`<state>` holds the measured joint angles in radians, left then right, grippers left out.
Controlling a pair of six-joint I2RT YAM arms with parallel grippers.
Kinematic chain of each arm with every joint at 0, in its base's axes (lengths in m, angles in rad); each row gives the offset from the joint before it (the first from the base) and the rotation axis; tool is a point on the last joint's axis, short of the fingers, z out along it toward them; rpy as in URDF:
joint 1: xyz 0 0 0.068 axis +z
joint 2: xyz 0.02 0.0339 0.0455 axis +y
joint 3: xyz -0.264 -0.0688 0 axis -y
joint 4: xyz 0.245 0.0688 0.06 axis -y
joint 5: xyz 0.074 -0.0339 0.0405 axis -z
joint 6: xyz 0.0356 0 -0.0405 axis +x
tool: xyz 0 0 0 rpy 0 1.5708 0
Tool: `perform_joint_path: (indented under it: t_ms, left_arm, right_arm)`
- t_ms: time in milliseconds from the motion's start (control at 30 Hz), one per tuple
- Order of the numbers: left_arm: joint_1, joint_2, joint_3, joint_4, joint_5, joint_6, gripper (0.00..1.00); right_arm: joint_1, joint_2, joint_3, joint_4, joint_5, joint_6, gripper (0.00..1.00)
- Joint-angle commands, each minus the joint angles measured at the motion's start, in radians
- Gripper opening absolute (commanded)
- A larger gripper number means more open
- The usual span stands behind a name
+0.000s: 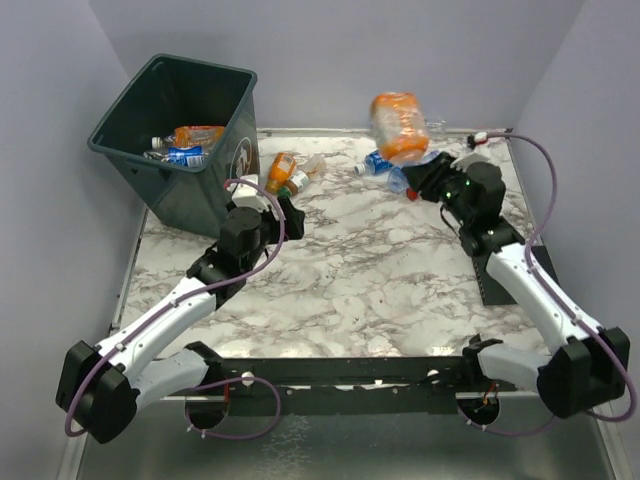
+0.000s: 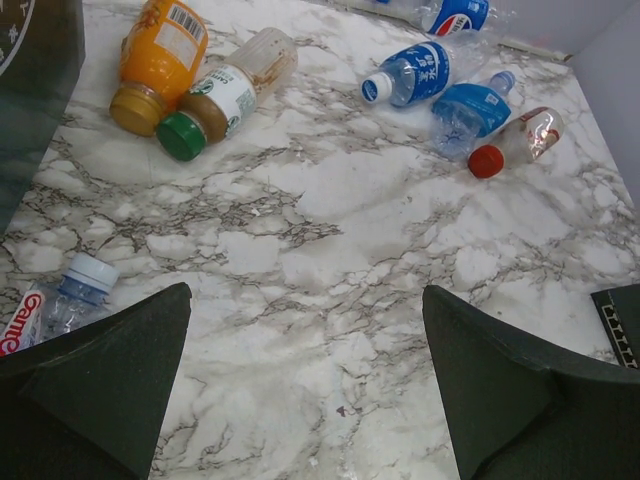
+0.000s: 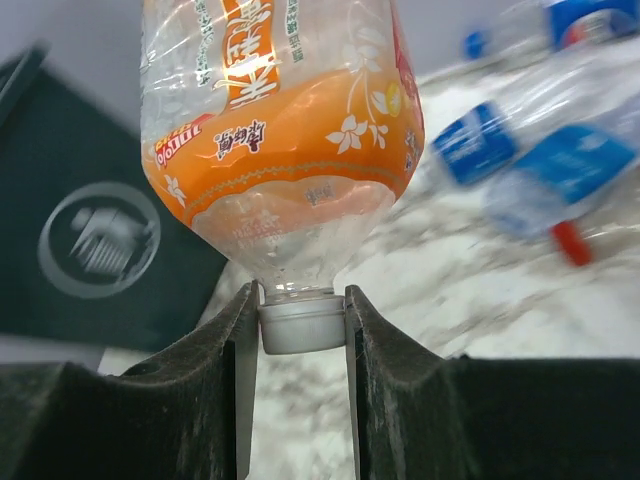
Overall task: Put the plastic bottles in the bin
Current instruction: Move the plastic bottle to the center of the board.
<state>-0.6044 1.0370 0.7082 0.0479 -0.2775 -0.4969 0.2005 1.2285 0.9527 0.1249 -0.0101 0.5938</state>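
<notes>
One clear bottle (image 3: 280, 130) with orange label and white cap (image 3: 301, 322), pinched by that cap in the right gripper (image 3: 301, 305), above the table (image 1: 350, 270) at one o'clock. Long axis towards eleven o'clock, cap nearest the wrist. Left gripper (image 2: 305, 300) fingers spread wide. Bin (image 1: 195, 195) at ten o'clock.

Dark green bin (image 1: 200, 190) holds a few bottles (image 1: 185, 145); loose bottles (image 1: 285, 172) lie right of it, one orange-labelled bottle (image 1: 400, 125) raised off the table.
</notes>
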Motion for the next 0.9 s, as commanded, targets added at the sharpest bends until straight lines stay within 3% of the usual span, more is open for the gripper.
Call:
perform_joint_path:
  t_ms: [0, 133, 233, 400, 633, 733, 867]
  left_arm:
    - [-0.001, -0.078, -0.016, 0.009, -0.053, 0.029, 0.99]
    - [-0.003, -0.191, -0.046, 0.028, -0.157, 0.076, 0.99]
    - [-0.003, -0.221, -0.077, 0.087, -0.143, 0.123, 0.99]
    - [-0.003, -0.12, -0.046, 0.087, 0.047, 0.139, 0.99]
    - [-0.016, 0.052, 0.029, 0.045, 0.269, 0.135, 0.99]
    - [-0.02, 0.1, 0.068, 0.003, 0.258, 0.106, 0.99]
    - [-0.024, 0.12, 0.086, -0.012, 0.253, 0.104, 0.99]
  right_arm:
    - [0.151, -0.117, -0.089, -0.222, -0.139, -0.09, 0.01]
    - [0.283, -0.185, -0.147, -0.416, -0.228, -0.115, 0.0]
    - [0.361, -0.178, -0.164, -0.553, -0.27, -0.103, 0.01]
    - [0.487, -0.131, -0.201, -0.66, -0.255, -0.088, 0.0]
    - [0.516, -0.052, -0.256, -0.674, -0.208, -0.113, 0.02]
    - [0.517, -0.04, -0.27, -0.641, -0.19, -0.089, 0.18]
    - [0.518, -0.076, -0.283, -0.625, -0.163, -0.067, 0.51]
